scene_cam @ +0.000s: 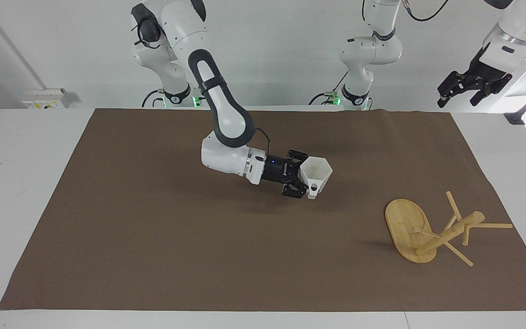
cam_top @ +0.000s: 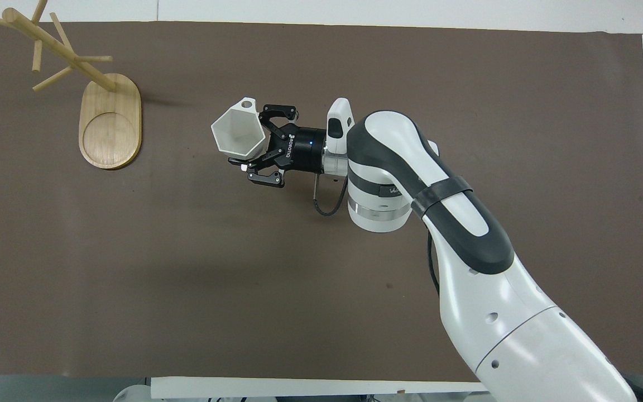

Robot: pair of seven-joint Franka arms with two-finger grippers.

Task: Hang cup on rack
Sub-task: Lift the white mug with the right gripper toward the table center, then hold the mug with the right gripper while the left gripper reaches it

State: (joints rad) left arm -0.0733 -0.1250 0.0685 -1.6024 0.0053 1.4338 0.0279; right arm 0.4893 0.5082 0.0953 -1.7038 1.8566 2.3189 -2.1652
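Note:
The white faceted cup (scene_cam: 316,172) is held in the air over the middle of the brown mat, mouth up, and also shows in the overhead view (cam_top: 236,131). Its holed handle (cam_top: 248,103) points away from the robots. My right gripper (scene_cam: 306,180) lies nearly level, tilted slightly down, and is shut on the cup's side; it also shows in the overhead view (cam_top: 250,149). The bamboo rack (scene_cam: 445,233) stands on its oval base (cam_top: 110,123) toward the left arm's end of the table, farther from the robots than the cup, well apart from it. My left gripper (scene_cam: 459,91) waits raised off that end, open.
The brown mat (scene_cam: 153,237) covers most of the white table. The rack's pegs (cam_top: 53,39) stick out in several directions from its post.

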